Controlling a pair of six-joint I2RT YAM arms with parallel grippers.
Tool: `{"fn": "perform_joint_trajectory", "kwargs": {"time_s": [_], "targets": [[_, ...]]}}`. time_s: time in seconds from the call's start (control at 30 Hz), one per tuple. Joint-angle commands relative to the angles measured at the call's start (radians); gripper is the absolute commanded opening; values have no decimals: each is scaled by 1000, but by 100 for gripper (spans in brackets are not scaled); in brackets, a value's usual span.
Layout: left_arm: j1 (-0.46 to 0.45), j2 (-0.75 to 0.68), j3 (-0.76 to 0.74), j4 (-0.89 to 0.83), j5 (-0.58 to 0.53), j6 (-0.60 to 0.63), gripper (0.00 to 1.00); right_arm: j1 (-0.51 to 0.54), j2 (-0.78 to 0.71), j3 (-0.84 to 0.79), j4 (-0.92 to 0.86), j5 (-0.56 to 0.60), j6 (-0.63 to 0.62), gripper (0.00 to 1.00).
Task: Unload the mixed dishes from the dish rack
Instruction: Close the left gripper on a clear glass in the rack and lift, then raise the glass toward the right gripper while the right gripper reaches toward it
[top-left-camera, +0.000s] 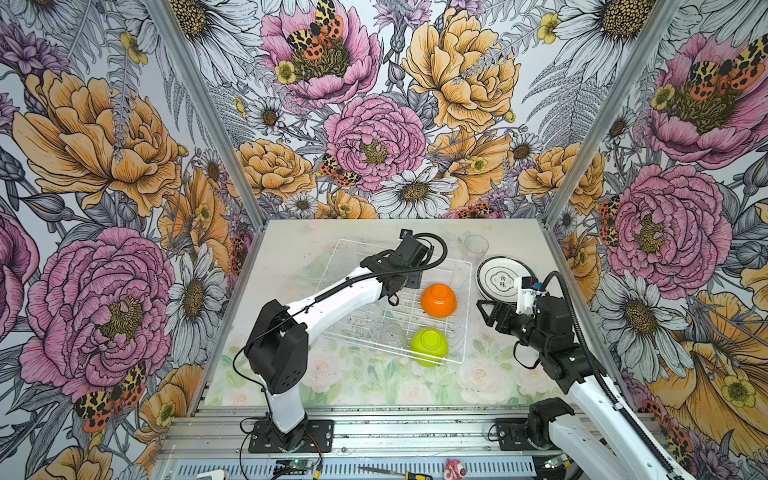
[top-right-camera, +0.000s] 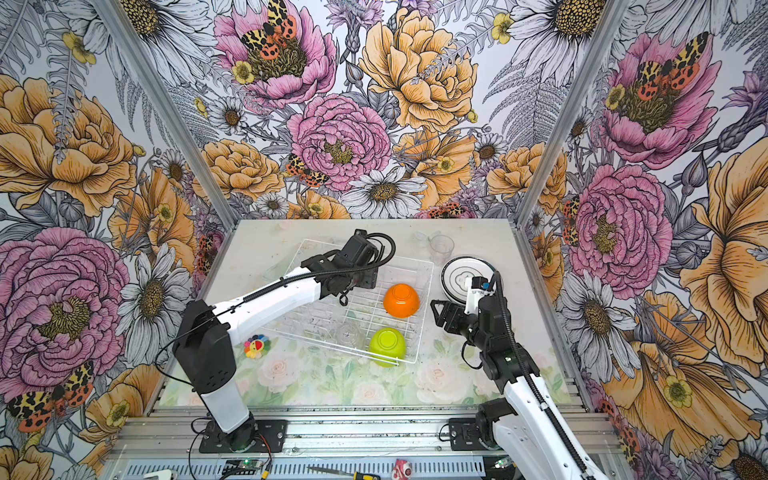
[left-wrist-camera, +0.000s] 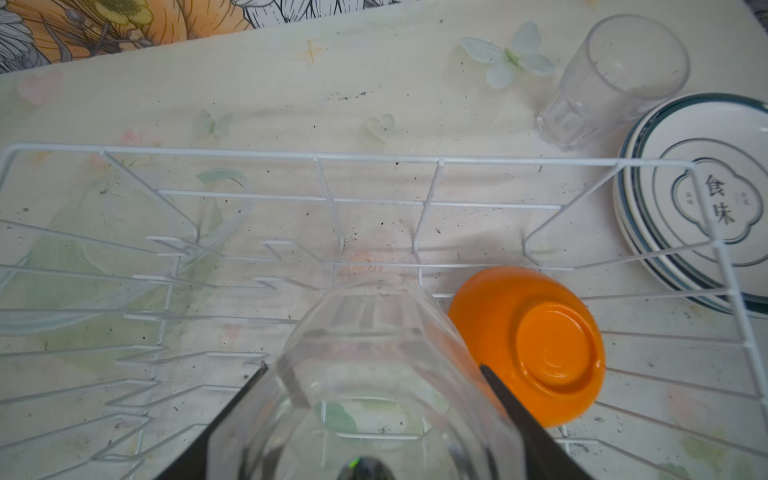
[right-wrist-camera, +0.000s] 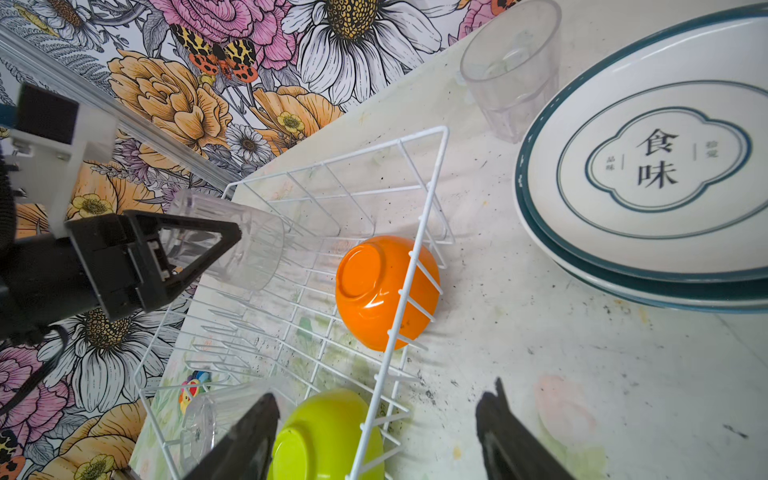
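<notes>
The white wire dish rack sits mid-table. My left gripper is shut on a clear cup, held on its side above the plate prongs; one finger presses its wall. An upturned orange bowl and a lime-green bowl rest in the rack's right part, with another clear cup lying beside the green one. My right gripper is open and empty, held above the table just right of the rack.
Stacked white plates with dark rims lie on the table right of the rack. An upright clear cup stands behind them. A small colourful toy lies left of the rack. Floral walls enclose three sides.
</notes>
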Motion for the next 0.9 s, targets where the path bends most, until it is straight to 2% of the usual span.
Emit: {"fn": "perform_joint_trajectory", "kwargs": {"time_s": [0.0, 0.23, 0.37, 0.6, 0.77, 0.87], "targets": [[2, -71, -67, 120, 24, -45, 60, 7, -5, -17, 27, -12, 5, 76], [4, -170, -185, 305, 86, -98, 57, 7, -43, -51, 55, -29, 28, 76], [4, -176, -185, 370, 88, -127, 57, 7, -34, -34, 61, -53, 26, 76], [30, -164, -167, 500, 237, -178, 56, 10, -6, 26, 76, -98, 33, 76], [50, -159, -124, 524, 280, -208, 55, 17, 11, 72, 105, -114, 59, 76], [50, -175, -154, 572, 333, -232, 55, 34, 22, 107, 137, -135, 83, 76]]}}
